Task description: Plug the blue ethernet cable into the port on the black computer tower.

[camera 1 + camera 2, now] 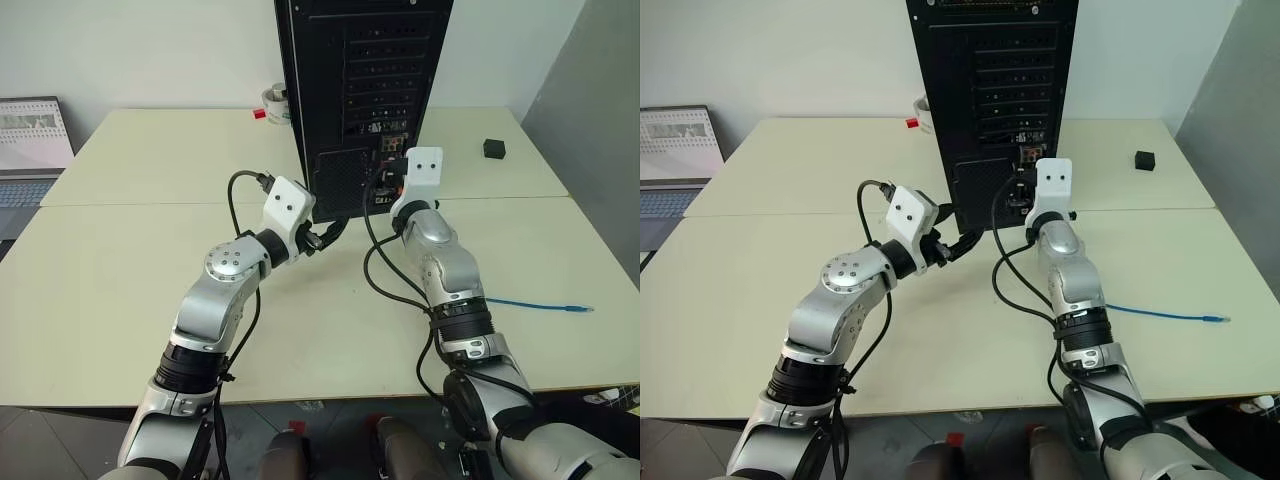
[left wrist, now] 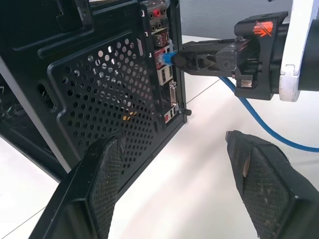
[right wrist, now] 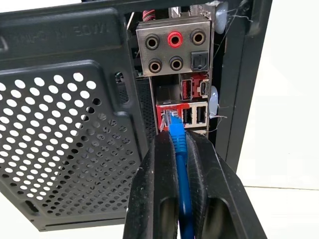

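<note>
The black computer tower (image 1: 360, 60) stands upright at the back of the table with its rear panel facing me. My right gripper (image 3: 180, 136) is shut on the blue ethernet cable (image 3: 175, 127) just behind its pale plug. The plug tip is at the mouth of the port (image 3: 166, 117), in the red-framed block under the audio jacks; how deep it sits I cannot tell. The rest of the cable (image 1: 530, 303) trails over the table to the right. My left gripper (image 2: 172, 142) hangs open and empty beside the mesh vent, left of the right gripper (image 2: 185, 59).
A small black cube (image 1: 494, 149) sits on the table at the back right. A white tape roll (image 1: 275, 100) stands left of the tower, and a laptop (image 1: 30, 140) is at the far left. Black robot cables loop between the arms.
</note>
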You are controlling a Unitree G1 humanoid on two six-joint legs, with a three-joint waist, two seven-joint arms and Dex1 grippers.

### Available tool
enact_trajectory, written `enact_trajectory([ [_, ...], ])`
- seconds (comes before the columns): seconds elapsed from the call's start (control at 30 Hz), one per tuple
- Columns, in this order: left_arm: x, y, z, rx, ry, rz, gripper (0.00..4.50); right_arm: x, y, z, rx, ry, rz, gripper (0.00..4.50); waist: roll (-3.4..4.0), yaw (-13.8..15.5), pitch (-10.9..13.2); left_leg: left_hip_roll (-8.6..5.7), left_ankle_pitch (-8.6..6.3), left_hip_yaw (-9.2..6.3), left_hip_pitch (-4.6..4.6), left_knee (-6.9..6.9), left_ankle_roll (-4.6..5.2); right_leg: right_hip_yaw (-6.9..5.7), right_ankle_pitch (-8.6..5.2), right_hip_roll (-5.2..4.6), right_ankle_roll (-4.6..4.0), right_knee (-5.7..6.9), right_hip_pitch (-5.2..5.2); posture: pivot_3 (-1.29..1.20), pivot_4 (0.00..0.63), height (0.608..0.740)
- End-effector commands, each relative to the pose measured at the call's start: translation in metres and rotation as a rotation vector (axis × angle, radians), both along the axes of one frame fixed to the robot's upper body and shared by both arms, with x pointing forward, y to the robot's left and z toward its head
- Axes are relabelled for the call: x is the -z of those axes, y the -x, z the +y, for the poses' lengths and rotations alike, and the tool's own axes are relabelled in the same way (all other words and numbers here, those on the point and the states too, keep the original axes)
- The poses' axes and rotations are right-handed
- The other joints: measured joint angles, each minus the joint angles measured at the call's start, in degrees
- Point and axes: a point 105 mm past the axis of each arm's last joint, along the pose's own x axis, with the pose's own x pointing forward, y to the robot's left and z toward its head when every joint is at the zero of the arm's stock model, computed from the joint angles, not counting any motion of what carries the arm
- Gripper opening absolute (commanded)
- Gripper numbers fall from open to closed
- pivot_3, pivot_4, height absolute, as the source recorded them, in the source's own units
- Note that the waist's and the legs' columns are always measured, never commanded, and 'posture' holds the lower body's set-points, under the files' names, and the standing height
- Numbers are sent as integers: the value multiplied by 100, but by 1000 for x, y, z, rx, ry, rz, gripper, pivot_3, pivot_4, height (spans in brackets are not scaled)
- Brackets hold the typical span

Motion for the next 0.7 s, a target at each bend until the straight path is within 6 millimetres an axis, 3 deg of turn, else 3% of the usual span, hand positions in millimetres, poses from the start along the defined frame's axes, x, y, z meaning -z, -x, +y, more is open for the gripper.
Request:
enact_trajectory([
  [0.03,-13,4,0,0,18,-47,3424,-30,4,17,-34,-7,-110,0,0,-5,0,0,0,0,0,0,0,1,0,0,0,0,0,0,150,740],
  [0.7,-15,5,1,5,38,-49,3424,-31,-5,21,-55,14,-120,0,0,-112,0,1,0,15,-6,0,-1,20,1,-1,-1,31,-26,0,150,740],
])
